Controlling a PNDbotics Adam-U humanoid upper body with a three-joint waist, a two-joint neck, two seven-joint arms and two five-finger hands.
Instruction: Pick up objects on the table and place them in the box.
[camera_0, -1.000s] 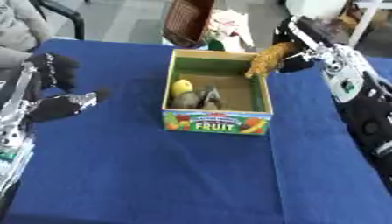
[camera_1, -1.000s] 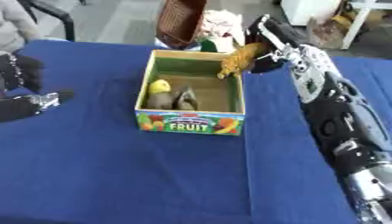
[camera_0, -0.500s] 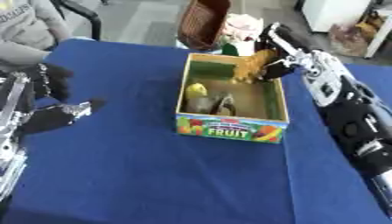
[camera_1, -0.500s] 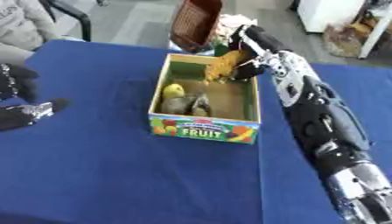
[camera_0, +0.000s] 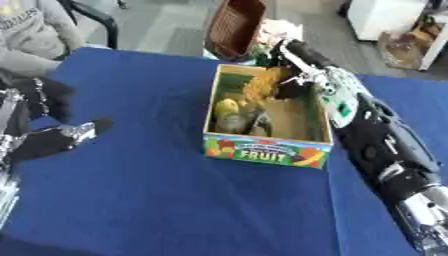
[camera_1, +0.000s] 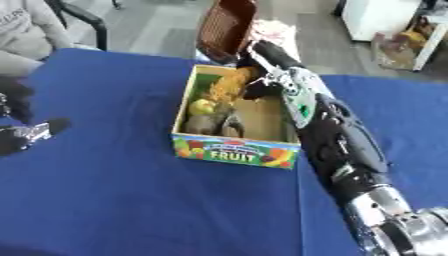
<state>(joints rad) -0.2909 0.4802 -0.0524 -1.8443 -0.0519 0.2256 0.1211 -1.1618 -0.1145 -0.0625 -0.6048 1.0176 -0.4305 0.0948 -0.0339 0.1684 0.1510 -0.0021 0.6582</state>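
Box (camera_0: 267, 148) sits at the middle of the blue table (camera_0: 149, 200), its front wall printed FRUIT, and the right hand (camera_0: 293, 82) is over its far end, up at twelve o'clock of the carton. That hand is grasping an orange-yellow object (camera_0: 260, 86) (bumpy and elongated, what it is cannot be made out), fingers curled round its upper end while the lower end hangs inside the box's walls. Down inside, at about nine o'clock, lies a yellow-green fruit (camera_0: 227, 106), and just beside it toward six o'clock a grey-brown piece (camera_0: 238, 122). The right arm runs along the box's three o'clock side. Over at nine o'clock of the table, the left hand (camera_0: 57, 137) rests well apart from the box, released and holding nothing.
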